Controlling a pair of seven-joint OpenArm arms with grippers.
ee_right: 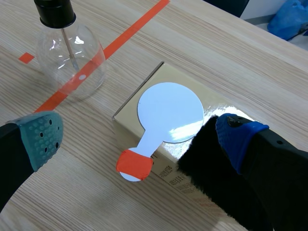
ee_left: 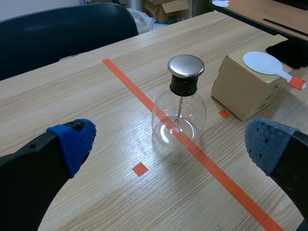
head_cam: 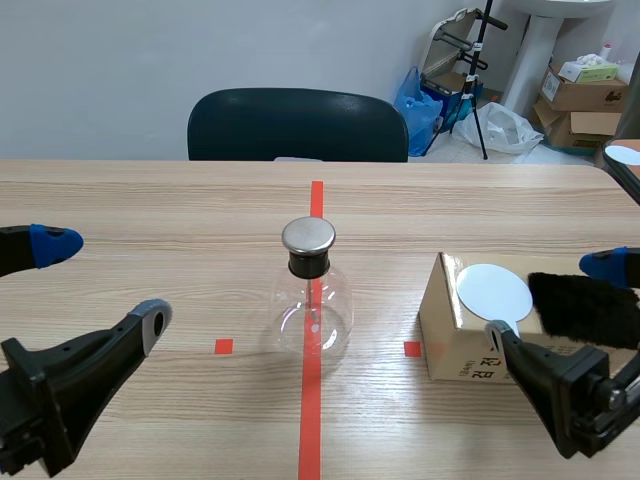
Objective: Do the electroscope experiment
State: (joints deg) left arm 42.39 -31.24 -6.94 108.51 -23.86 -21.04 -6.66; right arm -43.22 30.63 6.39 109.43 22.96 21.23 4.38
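Note:
The electroscope (head_cam: 312, 290), a clear glass flask with a metal cap and a rod inside, stands on the red tape line at the table's middle. To its right sits a cardboard box (head_cam: 450, 345). On top of the box lie a white disc paddle (head_cam: 493, 292) with an orange-red handle end (ee_right: 134, 163) and a black fur cloth (head_cam: 585, 308). My left gripper (head_cam: 100, 285) is open, low at the left, with the flask (ee_left: 178, 113) ahead of it. My right gripper (head_cam: 555, 300) hangs open over the box (ee_right: 153, 79). One of its pads (ee_right: 238, 134) is above the fur (ee_right: 211, 168), and the paddle (ee_right: 171, 110) lies between the fingers.
A dark chair (head_cam: 297, 125) stands behind the table's far edge. Cardboard boxes (head_cam: 580, 90), a blue bag (head_cam: 420, 100) and a stand are on the floor at the back right. A second table's corner (head_cam: 625, 160) shows at the right edge.

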